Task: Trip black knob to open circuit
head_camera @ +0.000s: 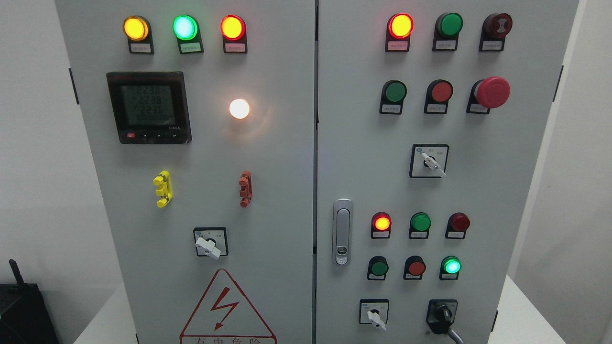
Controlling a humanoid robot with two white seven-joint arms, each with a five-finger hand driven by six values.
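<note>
The black knob (442,315) sits low on the right door of the gray box (267,191). It looks small, hard and stiff; pinch its handle to turn. No hand shows.

Plain pale wall (33,157) behind, at left, evenly lit; same pale wall (581,191) at right, slightly shadowed near cabinet edge; white surface (519,315) at lower right, matching white strip (107,322) at lower left; dark box-like object (24,313) in bottom left corner, thin black stub (16,271) rising from its top; light soft, diffuse.
</note>
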